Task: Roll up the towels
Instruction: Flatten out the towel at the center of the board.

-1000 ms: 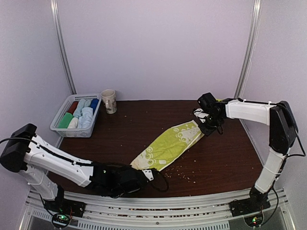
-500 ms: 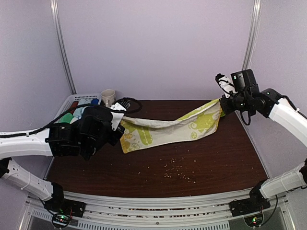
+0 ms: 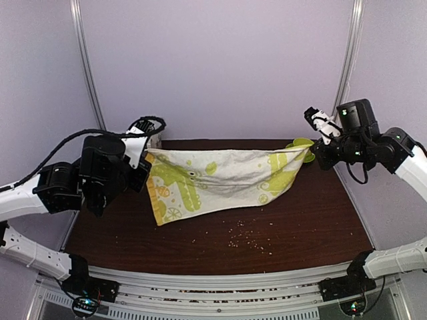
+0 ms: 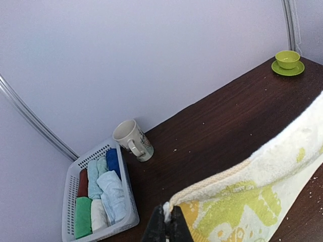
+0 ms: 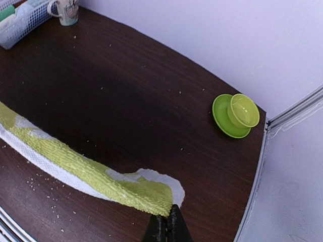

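Observation:
The yellow-green towel (image 3: pixel 220 177) with white print hangs stretched in the air above the brown table (image 3: pixel 280 227), between both grippers. My left gripper (image 3: pixel 145 159) is shut on its left top corner, and the corded hem (image 4: pixel 222 179) runs from the shut fingertips (image 4: pixel 169 222). My right gripper (image 3: pixel 312 155) is shut on the right end; in the right wrist view its tips (image 5: pixel 166 222) pinch the folded green edge (image 5: pixel 131 189). The towel's lower left corner (image 3: pixel 163 217) droops lowest. Several rolled towels (image 4: pixel 98 191) in red, green, white and blue lie in the basket.
The white slatted basket (image 4: pixel 132 214) stands at the back left, with a printed mug (image 4: pixel 132 140) beside it. A green cup on a saucer (image 5: pixel 237 115) sits at the back right corner. Crumbs (image 3: pixel 247 240) are scattered over the front middle of the table.
Both arms have lifted the yellow-green towel off the table. The left arm swung from the front edge up to the back left, and the towel is now pulled out wide between the grippers.

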Motion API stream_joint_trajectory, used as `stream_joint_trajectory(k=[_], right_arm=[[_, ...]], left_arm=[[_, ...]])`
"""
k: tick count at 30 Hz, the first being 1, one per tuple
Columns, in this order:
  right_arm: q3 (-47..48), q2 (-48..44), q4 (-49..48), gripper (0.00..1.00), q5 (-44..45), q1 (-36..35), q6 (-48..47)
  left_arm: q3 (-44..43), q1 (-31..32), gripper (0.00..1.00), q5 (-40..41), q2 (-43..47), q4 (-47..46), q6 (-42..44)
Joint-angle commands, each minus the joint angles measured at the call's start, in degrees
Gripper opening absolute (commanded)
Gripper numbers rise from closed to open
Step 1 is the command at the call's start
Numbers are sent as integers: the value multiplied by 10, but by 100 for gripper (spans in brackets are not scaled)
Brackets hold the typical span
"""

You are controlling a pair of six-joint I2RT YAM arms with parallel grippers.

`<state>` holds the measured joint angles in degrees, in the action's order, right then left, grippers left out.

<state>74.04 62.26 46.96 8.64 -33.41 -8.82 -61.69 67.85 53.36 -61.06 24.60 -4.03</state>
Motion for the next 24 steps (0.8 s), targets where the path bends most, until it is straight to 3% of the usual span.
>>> stream_joint_trajectory(k=[1, 8, 15, 24], right_arm=[[-16, 65, 57, 0, -42, -2, 3], [-52, 215, 31, 0, -101, -19, 10], [-10, 383, 3, 5, -116, -56, 9], [15, 413, -27, 45, -56, -61, -6]], left_arm=[[6, -2, 0, 20, -41, 78, -62], [20, -2, 0, 8, -168, 132, -131], [26, -2, 0, 14, -262, 134, -180], [33, -4, 0, 27, -294, 134, -200]])
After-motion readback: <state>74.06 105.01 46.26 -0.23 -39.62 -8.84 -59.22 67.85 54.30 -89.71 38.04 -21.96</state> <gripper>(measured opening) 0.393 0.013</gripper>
